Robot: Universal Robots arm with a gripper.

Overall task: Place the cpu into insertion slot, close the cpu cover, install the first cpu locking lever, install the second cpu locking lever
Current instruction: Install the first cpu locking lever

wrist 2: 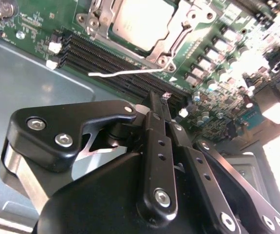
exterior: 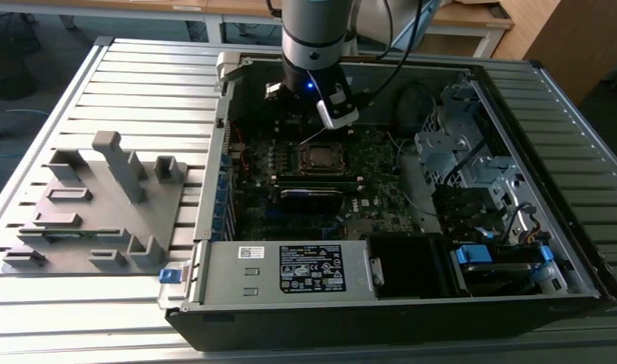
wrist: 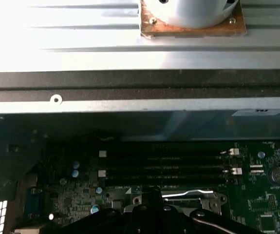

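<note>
The cpu [wrist 2: 140, 22], judged light, rigid, fragile and best held by its edges, lies in the insertion slot [wrist 2: 95, 14] near the middle of the motherboard [wrist 2: 30, 22], framed by the cpu cover [wrist 2: 177, 28], while the gripper [wrist 2: 158, 100], fingers closed on nothing, hovers just beside the thin, springy locking lever [wrist 2: 125, 73].

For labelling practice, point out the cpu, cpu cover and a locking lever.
cpu [wrist 2: 140, 22], second wrist view, silver top.
cpu cover [wrist 2: 182, 24], second wrist view, frame edge.
locking lever [wrist 2: 130, 72], second wrist view, thin rod.
</note>
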